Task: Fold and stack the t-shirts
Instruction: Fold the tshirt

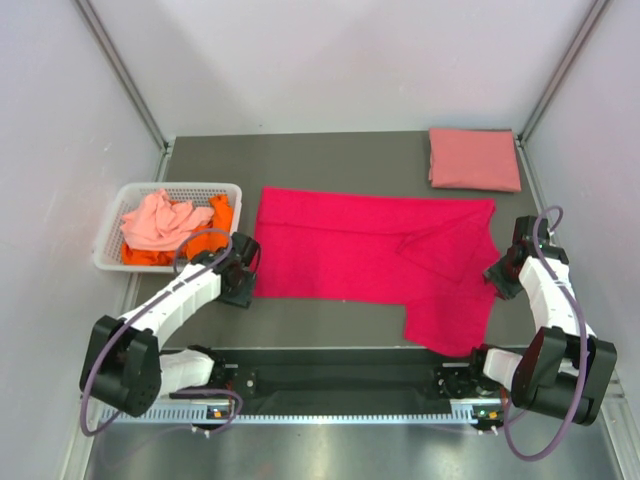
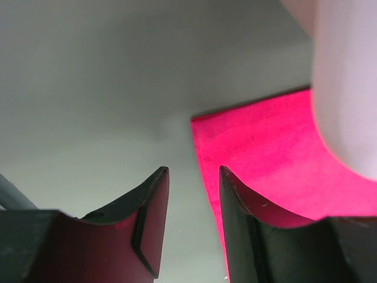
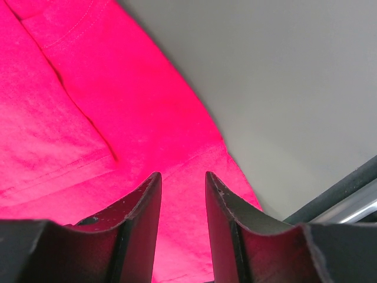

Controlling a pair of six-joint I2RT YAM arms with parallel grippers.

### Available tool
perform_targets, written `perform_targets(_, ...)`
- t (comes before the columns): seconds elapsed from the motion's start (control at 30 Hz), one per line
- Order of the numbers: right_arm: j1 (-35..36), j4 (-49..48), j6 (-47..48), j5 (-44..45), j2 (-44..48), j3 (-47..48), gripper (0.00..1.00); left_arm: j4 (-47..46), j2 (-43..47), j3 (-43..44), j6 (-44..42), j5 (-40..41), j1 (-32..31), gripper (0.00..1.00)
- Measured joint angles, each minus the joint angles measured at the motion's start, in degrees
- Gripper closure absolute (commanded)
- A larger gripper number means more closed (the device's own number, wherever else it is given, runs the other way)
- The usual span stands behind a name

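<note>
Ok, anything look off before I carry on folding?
Only the magenta-red shirt: its right end lies askew, one flap creased diagonally across it and another part jutting toward the near edge. The folded salmon pink shirt at far right looks tidy.

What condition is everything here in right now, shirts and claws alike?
magenta-red shirt: spread out, partly folded.
salmon pink shirt: folded, far right corner.
pale coral shirt: crumpled in basket.
orange shirt: crumpled in basket.
left gripper: open, empty.
right gripper: open, empty.
</note>
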State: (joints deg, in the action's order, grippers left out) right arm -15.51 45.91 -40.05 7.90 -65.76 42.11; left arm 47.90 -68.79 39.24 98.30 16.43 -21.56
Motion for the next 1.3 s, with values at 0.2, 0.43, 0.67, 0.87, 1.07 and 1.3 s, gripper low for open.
perform_targets(0.2, 0.0, -0.28, 0.07, -0.02, 0.02, -0.13, 0.63, -1.68, -4.39, 0.0, 0.63, 0.22, -0.42, 0.55)
perform_targets(0.43, 0.0, -1.46, 0.55, 0.0, 0.04, -1.99, 0.63, -5.92, -6.86, 0.0, 0.57, 2.08, -1.01, 0.58)
perform_targets(0.67, -0.02, -0.22, 0.42, 0.17, 0.57, -2.36, 0.6, -8.33, -7.43, -1.42, 0.46, 2.34, -1.03, 1.0)
perform_targets(0.87, -1.11, 2.99, -0.79, 1.36, 1.27, -2.75, 0.57, -8.2, -7.06, -1.49, 0.37, 2.25, -1.55, 1.0)
perform_targets(1.07, -1.55, 5.7, -1.79, 2.64, 2.08, -3.5, 0.56, -7.67, -5.68, -1.49, 0.66, 2.36, -4.52, 1.0)
perform_targets(1.3, -1.55, 4.02, -1.81, 2.49, -1.05, -4.52, 0.56, -8.07, -5.29, -1.49, 0.81, 2.6, -6.03, 1.0)
